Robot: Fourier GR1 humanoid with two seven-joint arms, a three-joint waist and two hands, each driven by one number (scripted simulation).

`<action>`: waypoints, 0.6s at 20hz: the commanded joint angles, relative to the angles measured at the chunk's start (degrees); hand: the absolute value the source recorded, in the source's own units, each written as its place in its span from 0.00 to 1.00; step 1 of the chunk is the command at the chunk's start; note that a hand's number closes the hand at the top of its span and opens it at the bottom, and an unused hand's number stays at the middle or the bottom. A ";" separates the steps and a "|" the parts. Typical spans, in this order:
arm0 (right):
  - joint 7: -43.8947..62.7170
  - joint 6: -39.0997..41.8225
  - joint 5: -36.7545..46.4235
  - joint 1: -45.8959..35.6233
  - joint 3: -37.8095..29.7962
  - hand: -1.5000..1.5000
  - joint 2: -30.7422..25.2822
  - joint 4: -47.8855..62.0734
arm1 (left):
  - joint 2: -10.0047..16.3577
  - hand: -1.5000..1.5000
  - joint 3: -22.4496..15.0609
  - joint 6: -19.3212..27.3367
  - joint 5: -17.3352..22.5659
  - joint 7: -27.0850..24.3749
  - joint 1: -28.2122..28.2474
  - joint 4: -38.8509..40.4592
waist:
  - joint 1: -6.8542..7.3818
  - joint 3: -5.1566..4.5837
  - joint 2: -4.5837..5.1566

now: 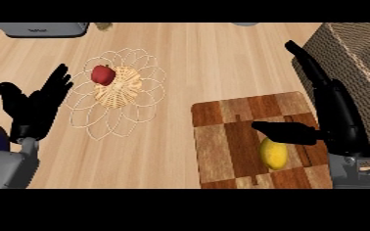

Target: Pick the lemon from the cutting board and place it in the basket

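Right hand: black, on a grey forearm, it is hovering over the right edge of a checkered brown wooden cutting board. Its fingers are reaching straight toward the far side and its thumb is pointing left across the board. It is gripping nothing.
Lemon: a yellow oval lemon is lying on the near right part of the cutting board, just on the near side of the thumb. Whether the thumb is touching it cannot be told.
Cutting board: it is lying flat on the pale wooden counter, at the near right.
Basket: a pale wire basket with looping petal-shaped sides and a woven straw centre is sitting on the counter to the left, well apart from the board.
Red fruit: a round red fruit is resting inside the basket, at the far left of the woven centre.
Left hand: black, it is resting at the left edge with fingers spread and pointing up.
Far right: a brown woven wicker box is standing beside the right hand.
Far left: a grey appliance is showing at the counter's far edge.
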 commanded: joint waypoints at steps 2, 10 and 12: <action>18.96 11.93 6.32 -3.08 -3.02 0.00 -11.10 -1.17 | 0.11 0.50 0.31 0.38 -0.33 -0.18 0.81 -0.11 | -1.27 -0.20 -0.52; 41.86 35.18 -14.29 -12.29 -9.22 0.00 -16.06 -8.12 | -1.07 0.50 -0.46 0.83 -1.30 -0.10 1.21 -1.67 | -0.18 0.31 -0.15; 46.80 35.89 -20.31 -13.51 -9.42 0.00 -15.21 -10.73 | 0.07 0.50 1.31 -1.93 0.24 -1.01 1.00 1.61 | -0.79 0.16 -0.10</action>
